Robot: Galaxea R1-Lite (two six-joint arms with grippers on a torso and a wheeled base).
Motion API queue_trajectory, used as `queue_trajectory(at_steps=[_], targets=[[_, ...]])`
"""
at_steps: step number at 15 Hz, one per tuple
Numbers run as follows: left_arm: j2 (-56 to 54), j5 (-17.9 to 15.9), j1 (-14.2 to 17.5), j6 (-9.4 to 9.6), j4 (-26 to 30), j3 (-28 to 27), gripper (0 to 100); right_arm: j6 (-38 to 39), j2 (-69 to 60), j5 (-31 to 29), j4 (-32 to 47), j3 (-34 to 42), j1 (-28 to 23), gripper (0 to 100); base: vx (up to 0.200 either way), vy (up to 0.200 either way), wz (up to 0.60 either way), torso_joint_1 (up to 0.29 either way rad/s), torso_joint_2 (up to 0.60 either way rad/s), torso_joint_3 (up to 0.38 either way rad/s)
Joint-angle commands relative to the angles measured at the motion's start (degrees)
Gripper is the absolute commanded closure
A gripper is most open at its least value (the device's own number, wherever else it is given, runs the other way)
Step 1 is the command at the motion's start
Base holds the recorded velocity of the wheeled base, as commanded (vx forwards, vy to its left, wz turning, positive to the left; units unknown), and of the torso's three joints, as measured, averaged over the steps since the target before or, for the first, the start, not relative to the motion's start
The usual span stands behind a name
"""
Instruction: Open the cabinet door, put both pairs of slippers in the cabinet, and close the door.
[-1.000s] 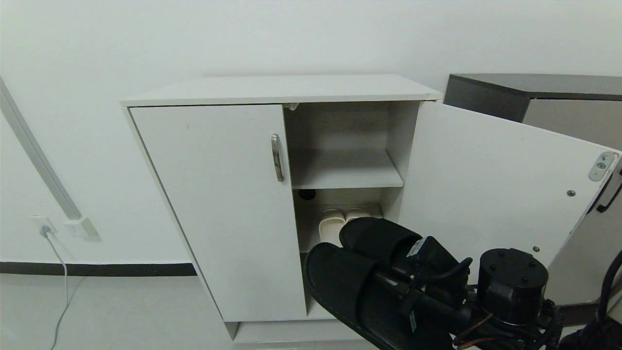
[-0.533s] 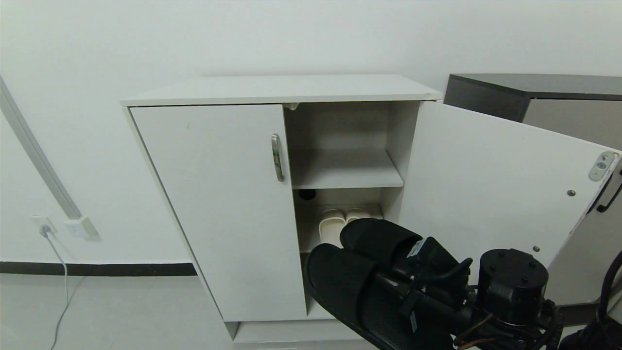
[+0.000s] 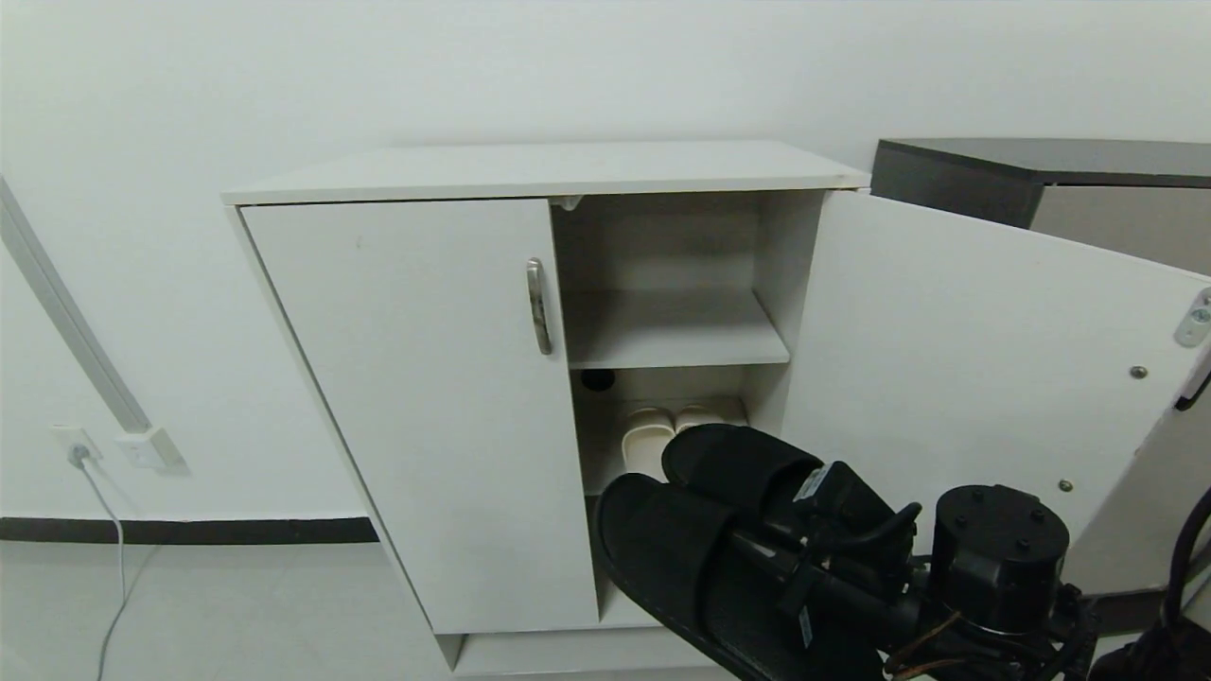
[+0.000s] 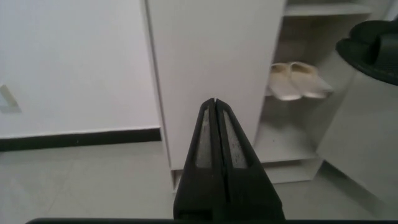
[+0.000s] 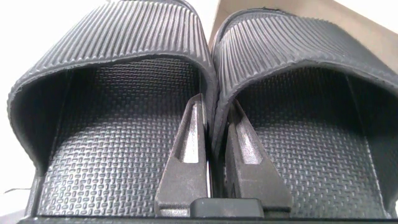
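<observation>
As claw (image 5: 214, 109) grips slippers (image 3: 662, 539) — black, door (image 3: 946, 359) open

Head, left-wrist views toward cabinet (image 3: 416, 378)

The white cabinet (image 3: 530, 172) has two doors: the left door (image 3: 416, 407), with a metal handle (image 3: 537, 307), is closed, and the right door (image 3: 946, 350) is swung wide open. Inside, a pair of cream slippers (image 3: 649, 437) sits side by side on the lower shelf (image 4: 311, 94), beneath a bare upper shelf (image 3: 676, 340). The black slippers (image 3: 695, 515), ribbed across their straps, are held together in front of the opening, toes toward it. The right hand (image 5: 216, 107) pinches their adjoining inner strap edges.
</observation>
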Motion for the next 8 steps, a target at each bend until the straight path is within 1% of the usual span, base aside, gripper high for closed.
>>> queue_trajectory(at_steps=[1,8], targets=[[-0.02,0.03,-0.01,-0.04,-0.05,0.0,100,-0.03,0.49,0.04,-0.32,0.1,0.13,100,0.0,0.0,0.0,0.0,0.0,0.0],[-0.02,0.03,-0.01,-0.04,-0.05,0.0,100,-0.12,1.11,0.04,-0.85,0.18,0.66,100,0.0,0.0,0.0,0.0,0.0,0.0]])
